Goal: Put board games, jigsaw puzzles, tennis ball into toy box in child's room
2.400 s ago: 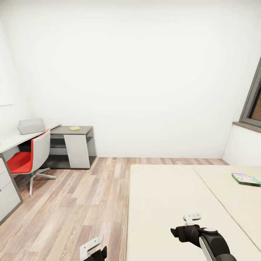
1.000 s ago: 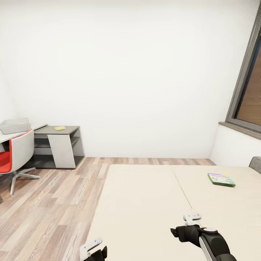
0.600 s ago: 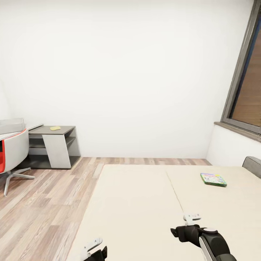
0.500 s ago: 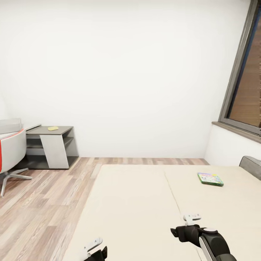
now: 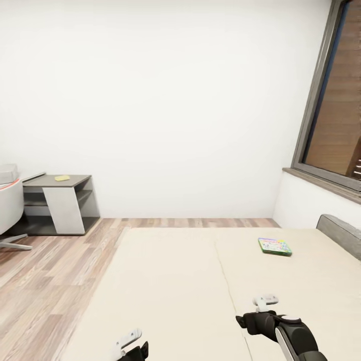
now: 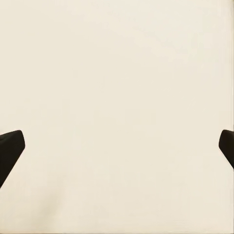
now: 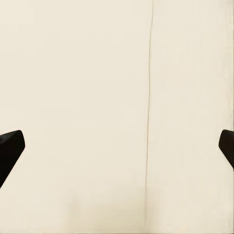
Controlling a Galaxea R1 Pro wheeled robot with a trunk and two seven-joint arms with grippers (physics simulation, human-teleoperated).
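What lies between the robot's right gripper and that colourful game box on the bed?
Nothing visible. Only bare mattress stretches from the right gripper to the game box, which lies flat farther up the bed, near the headboard side. Both wrist views show open jaws over plain mattress.

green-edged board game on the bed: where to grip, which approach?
The board game lies flat on the bed, to the right of the mattress seam and near the headboard. It is thin with no handle, so pinching across an edge from above looks best. The right gripper is on that side; both grippers' fingers stand wide apart over bare mattress. Likely drive closer first.
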